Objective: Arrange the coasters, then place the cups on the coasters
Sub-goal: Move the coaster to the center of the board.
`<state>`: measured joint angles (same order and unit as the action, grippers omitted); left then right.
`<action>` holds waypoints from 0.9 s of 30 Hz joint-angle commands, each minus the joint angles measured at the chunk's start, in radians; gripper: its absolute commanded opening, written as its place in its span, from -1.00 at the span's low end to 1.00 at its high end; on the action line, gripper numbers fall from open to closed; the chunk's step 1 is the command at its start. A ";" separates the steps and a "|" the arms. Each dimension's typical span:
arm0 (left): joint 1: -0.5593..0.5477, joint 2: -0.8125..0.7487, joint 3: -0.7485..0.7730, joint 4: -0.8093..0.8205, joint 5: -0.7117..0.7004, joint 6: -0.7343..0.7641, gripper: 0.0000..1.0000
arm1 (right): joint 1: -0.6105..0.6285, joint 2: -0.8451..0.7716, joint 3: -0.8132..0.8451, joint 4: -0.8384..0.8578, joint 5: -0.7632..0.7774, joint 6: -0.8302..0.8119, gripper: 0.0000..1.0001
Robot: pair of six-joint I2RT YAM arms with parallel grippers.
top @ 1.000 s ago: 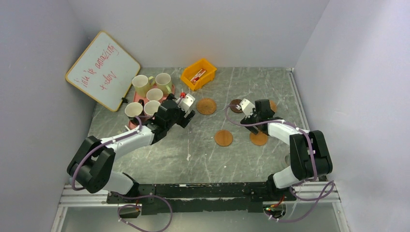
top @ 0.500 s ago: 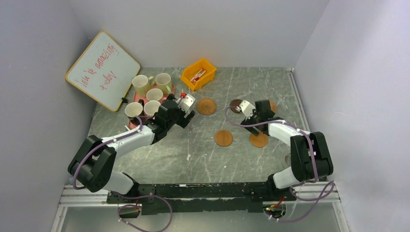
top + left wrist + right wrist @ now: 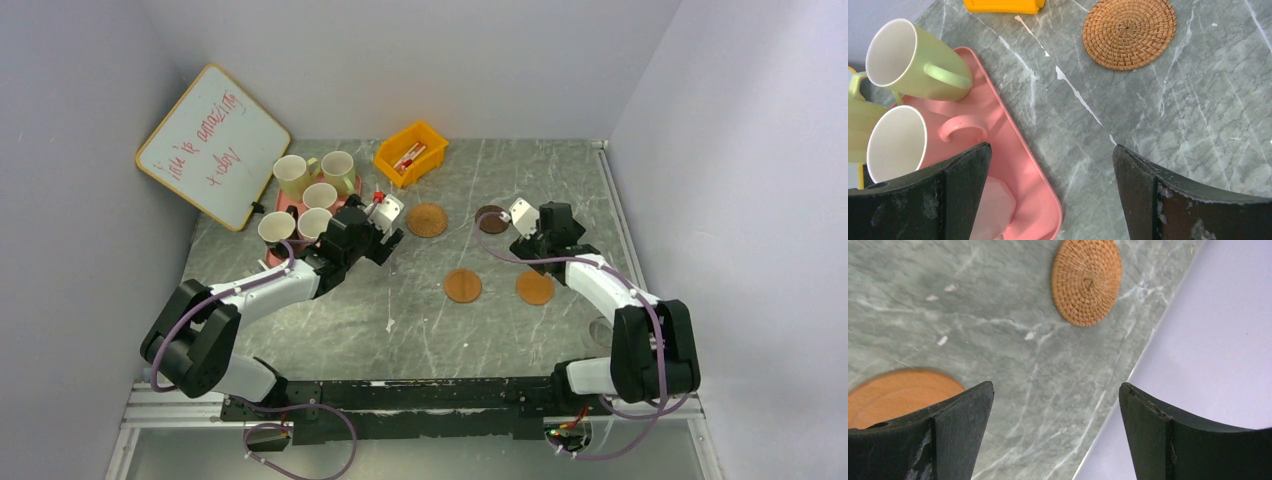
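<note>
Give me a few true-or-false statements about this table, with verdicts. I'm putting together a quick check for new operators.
1. The left pincer and the right pincer both stand open and hold nothing. True.
2. A cup already sits on the woven coaster. False: that coaster is bare, and the cups stand together at the pink tray.
3. The yellow bin stands beyond the woven coaster, toward the far edge of the table. True.
4. The dark brown coaster is stacked on a plain orange coaster. False: they lie apart, each flat on the table.
</note>
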<state>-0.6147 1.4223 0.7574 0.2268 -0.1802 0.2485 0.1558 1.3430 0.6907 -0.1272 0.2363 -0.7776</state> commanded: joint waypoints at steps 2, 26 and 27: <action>0.005 -0.023 0.024 0.023 0.017 -0.005 0.93 | -0.042 -0.051 -0.035 -0.037 0.049 -0.057 1.00; 0.005 -0.025 0.023 0.023 0.018 -0.005 0.93 | -0.153 -0.022 -0.125 -0.014 -0.065 -0.107 1.00; 0.004 -0.025 0.023 0.023 0.018 -0.005 0.93 | -0.152 -0.018 -0.124 -0.011 -0.067 -0.104 1.00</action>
<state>-0.6144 1.4223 0.7574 0.2245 -0.1768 0.2481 0.0059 1.3121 0.5617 -0.1776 0.2039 -0.8902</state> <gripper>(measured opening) 0.966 0.997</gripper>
